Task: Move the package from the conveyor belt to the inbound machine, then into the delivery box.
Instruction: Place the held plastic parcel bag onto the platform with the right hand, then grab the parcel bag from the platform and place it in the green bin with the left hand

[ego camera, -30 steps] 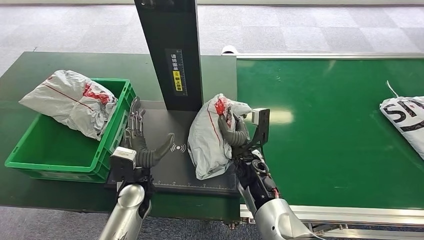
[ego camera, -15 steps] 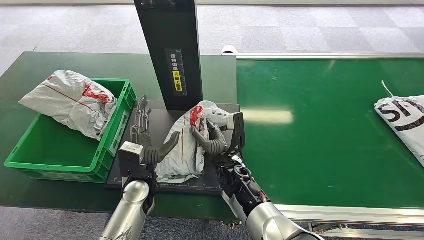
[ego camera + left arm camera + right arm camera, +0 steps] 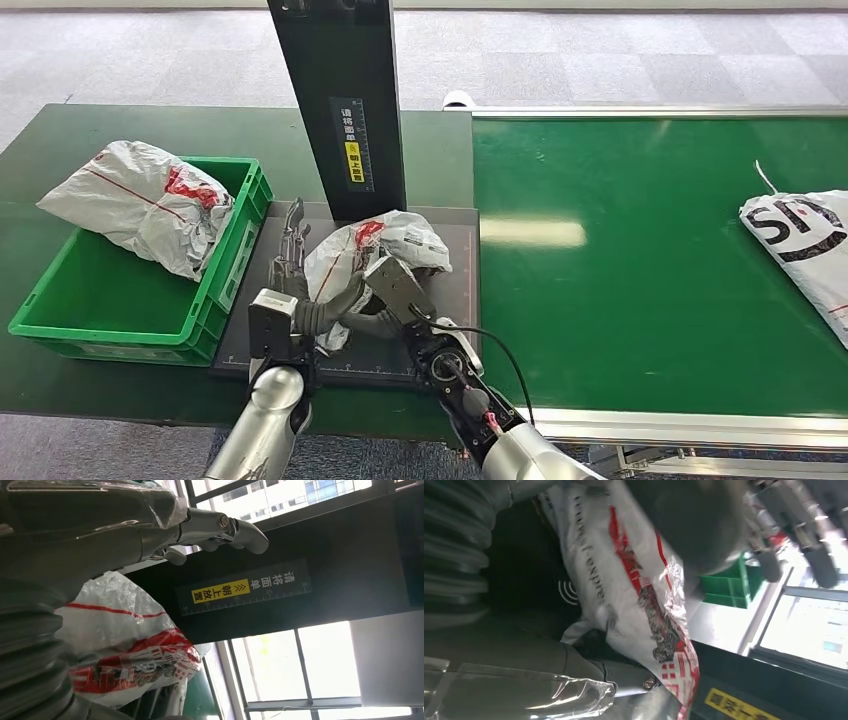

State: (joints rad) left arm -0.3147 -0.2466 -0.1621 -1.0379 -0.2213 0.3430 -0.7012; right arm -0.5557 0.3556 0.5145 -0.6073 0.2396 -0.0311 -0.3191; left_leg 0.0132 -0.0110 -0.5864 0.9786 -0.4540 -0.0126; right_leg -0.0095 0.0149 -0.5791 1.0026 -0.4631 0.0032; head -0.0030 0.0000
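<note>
Package (image 3: 375,250) shifted left (onto scanner), bin (image 3: 120,300) beside

white package (image 3: 375,250) with red print; green crate (image 3: 120,300); green conveyor belt (image 3: 640,270); black scanner post (image 3: 345,90) with a yellow label (image 3: 354,160).

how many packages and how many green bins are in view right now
packages: 3 – one in the green bin, one on the scanner plate, one on the conveyor belt
green bins: 1
total: 4
</note>
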